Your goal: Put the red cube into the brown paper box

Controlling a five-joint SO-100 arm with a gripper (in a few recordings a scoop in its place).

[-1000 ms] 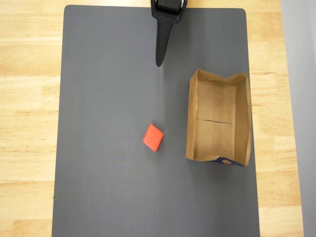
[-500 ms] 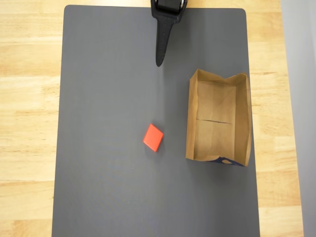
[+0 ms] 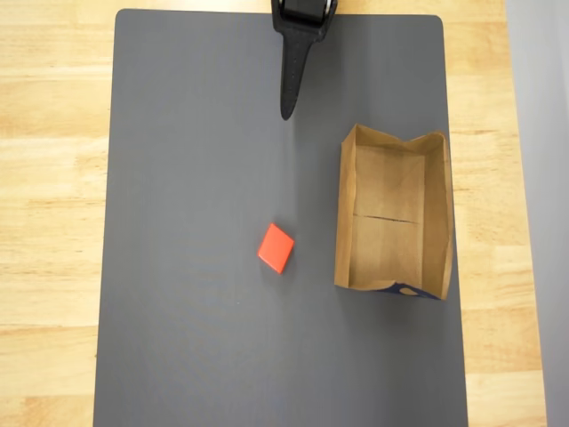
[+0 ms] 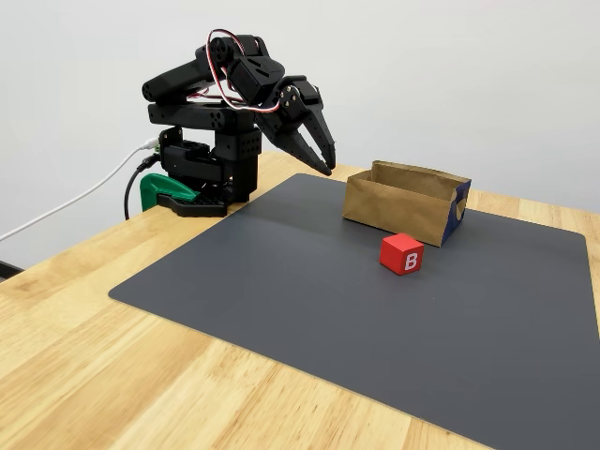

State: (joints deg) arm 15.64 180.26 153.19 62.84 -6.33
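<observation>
Cube (image 3: 276,247) first: it sits on the grey mat (image 3: 178,222), turned corner-on in the overhead view, left of the box and apart from it. In the fixed view the cube (image 4: 401,253) shows a white letter B on its near face and stands just in front of the box. Nothing touches it, so the pick-up seems not yet begun.

Above the mat's far edge hangs the claw (image 3: 286,108), well apart from the cube; in the fixed view the claw (image 4: 323,161) points down off the folded arm, holding nothing, its fingers close together, though I cannot tell whether they quite meet. That looks like a resting pose.

Right of the cube lies the box (image 3: 345,213), open-topped and empty, a fold line across its floor, so a drop from above should go in freely.
</observation>
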